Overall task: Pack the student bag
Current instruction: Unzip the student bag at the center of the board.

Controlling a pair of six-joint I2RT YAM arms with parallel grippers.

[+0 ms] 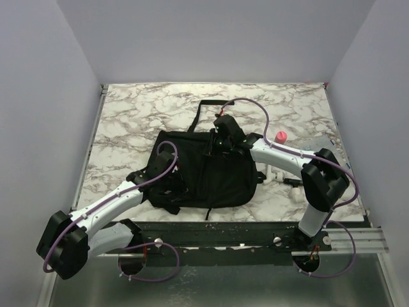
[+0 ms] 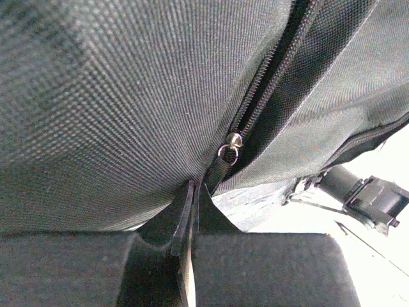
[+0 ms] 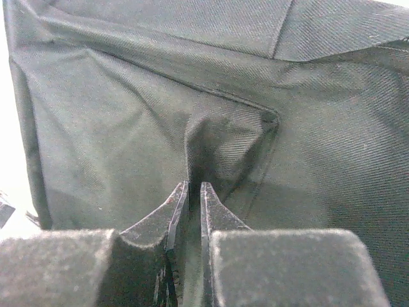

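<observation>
The student bag (image 1: 211, 176) is a large black backpack lying flat in the middle of the marble table, with its top loop (image 1: 203, 112) toward the far side. My left gripper (image 1: 177, 177) is at the bag's left part. In the left wrist view it (image 2: 193, 190) is shut on the black pull tab (image 2: 216, 174) of the silver zipper slider (image 2: 231, 144), with the zipper partly open above it. My right gripper (image 1: 219, 139) is at the bag's far edge. In the right wrist view it (image 3: 192, 187) is slightly open at a raised fold of the bag's fabric (image 3: 211, 137).
A pink-capped object (image 1: 280, 136) stands right of the bag, behind the right arm. A pale flat thing (image 1: 319, 142) lies beyond it near the table's right edge. Walls close off the table on the left, far and right sides.
</observation>
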